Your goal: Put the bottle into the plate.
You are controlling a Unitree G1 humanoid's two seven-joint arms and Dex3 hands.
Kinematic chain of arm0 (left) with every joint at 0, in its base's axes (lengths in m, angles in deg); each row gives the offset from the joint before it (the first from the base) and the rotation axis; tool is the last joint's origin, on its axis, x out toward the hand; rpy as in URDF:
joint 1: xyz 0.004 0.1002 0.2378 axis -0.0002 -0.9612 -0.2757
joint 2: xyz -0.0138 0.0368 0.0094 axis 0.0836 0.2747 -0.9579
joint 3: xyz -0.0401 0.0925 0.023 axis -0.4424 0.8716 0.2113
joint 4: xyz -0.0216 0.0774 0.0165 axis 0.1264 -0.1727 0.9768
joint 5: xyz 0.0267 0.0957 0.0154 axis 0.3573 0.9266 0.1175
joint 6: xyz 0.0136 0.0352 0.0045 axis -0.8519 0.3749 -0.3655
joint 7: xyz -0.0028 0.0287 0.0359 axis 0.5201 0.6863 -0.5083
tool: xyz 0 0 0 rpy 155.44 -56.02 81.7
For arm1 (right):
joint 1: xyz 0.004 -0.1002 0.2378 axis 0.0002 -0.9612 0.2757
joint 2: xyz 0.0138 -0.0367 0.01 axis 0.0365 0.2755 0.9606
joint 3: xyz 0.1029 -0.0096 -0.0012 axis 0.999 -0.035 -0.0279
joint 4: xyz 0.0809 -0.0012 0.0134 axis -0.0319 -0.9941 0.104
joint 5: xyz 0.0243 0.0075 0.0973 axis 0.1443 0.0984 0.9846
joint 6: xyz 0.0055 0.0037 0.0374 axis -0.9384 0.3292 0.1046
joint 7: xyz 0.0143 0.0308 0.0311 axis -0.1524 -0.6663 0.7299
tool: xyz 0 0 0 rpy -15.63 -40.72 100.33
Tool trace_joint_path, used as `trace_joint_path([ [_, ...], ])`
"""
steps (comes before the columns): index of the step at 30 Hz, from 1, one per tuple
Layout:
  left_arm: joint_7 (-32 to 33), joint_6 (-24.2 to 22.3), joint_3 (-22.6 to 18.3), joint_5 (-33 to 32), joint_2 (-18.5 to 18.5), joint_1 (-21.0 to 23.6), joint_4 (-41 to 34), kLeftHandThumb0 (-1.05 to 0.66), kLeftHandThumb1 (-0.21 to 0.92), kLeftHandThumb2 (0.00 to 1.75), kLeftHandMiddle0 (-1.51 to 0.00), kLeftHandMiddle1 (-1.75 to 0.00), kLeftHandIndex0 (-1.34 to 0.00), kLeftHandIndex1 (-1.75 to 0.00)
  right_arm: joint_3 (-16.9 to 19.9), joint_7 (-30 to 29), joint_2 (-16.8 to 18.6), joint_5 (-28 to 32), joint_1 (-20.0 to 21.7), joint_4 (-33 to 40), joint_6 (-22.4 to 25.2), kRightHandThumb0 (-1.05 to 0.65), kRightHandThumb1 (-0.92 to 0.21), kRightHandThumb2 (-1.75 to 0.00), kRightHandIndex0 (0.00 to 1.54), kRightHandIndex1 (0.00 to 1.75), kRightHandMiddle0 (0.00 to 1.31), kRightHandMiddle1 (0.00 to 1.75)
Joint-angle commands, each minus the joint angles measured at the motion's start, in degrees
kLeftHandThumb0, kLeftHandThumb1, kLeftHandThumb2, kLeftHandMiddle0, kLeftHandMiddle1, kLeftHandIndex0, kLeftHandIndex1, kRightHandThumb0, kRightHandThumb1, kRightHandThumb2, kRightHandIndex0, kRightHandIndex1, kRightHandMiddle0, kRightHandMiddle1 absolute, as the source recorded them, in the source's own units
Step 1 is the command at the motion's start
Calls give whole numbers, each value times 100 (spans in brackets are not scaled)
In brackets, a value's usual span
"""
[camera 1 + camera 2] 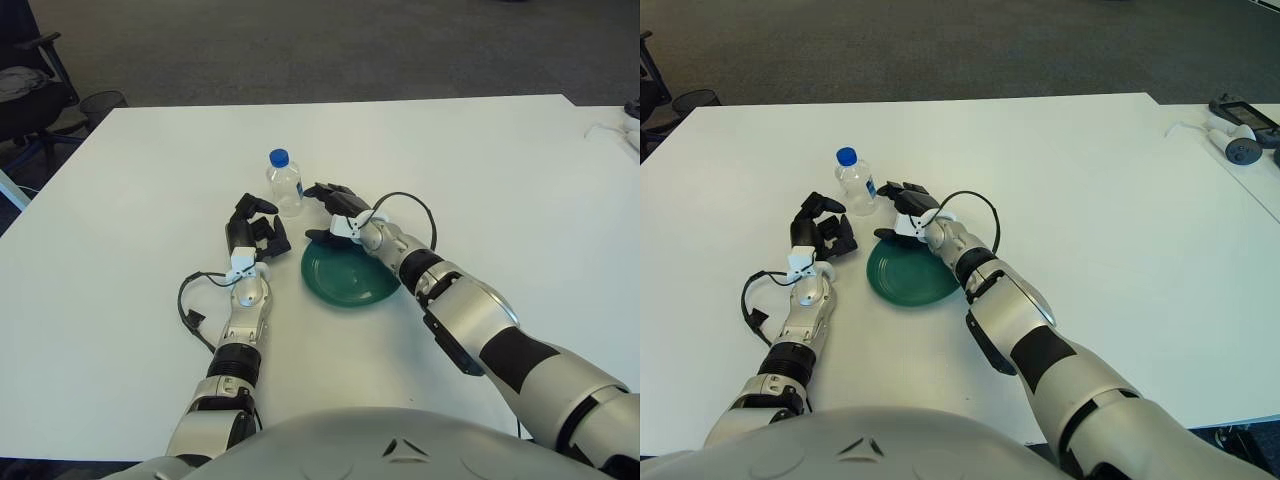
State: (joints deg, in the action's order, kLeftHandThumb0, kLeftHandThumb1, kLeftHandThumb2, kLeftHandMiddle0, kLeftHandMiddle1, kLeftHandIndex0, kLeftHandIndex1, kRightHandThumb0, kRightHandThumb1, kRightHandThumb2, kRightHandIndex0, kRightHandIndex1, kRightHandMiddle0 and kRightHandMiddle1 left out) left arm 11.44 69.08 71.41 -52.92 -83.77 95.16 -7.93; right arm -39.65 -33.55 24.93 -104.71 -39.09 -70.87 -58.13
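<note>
Two robot hands show over a white worktop (480, 160), and going from the left side to the right the first thing is a black office chair (30, 90) at the far left edge, standing on the grey carpet floor (330, 45) behind the worktop, with a dark wire basket (103, 102) just beside it. Next comes a thin black cable (192, 300) that is fixed to the left arm, looping from wrist to forearm. The left hand (256, 232) shows just left of the plate, its black fingers (268, 238) curled inward and holding nothing; I cannot tell if it touches the worktop. A little behind it and to its right stands the bottle (285, 184), upright on the worktop, clear plastic with a blue cap (279, 157); it is outside the plate, near the plate's far left rim. The right hand (335, 208) is just beside the bottle on its right side, over the far edge of the plate, with its fingers (322, 189) spread toward the bottle and its thumb low near the rim; whether the fingertips touch the bottle I cannot tell, and they do not close around it. The green plate (352, 282) lies flat between the two forearms, with nothing in it. At the far right edge of the worktop, well apart from everything, lies a small grey device (1238, 128) with a white cord (1188, 128).
</note>
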Motion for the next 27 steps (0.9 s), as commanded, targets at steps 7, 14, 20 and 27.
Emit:
trace_joint_path([
  [7,58,-202,18,83,37,-214,294,-51,21,145,-122,-175,-69,-175,-125,388,441,-140,-524,-178,-67,-31,-52,-103,21,29,0,72],
  [14,-41,-236,-46,-48,6,-179,357,-51,21,144,-122,-175,-69,-175,106,470,365,44,-478,-179,-69,-15,-43,-121,14,45,0,82],
  [20,24,-370,4,31,23,-213,252,-50,22,144,-121,-175,-69,-175,716,794,211,541,-256,-148,-24,-6,-44,-129,9,56,0,84],
  [27,-82,-476,-8,-51,22,-223,193,-50,22,144,-121,-175,-69,-175,1518,1027,89,1198,12,-57,55,1,-48,-133,10,60,0,85],
])
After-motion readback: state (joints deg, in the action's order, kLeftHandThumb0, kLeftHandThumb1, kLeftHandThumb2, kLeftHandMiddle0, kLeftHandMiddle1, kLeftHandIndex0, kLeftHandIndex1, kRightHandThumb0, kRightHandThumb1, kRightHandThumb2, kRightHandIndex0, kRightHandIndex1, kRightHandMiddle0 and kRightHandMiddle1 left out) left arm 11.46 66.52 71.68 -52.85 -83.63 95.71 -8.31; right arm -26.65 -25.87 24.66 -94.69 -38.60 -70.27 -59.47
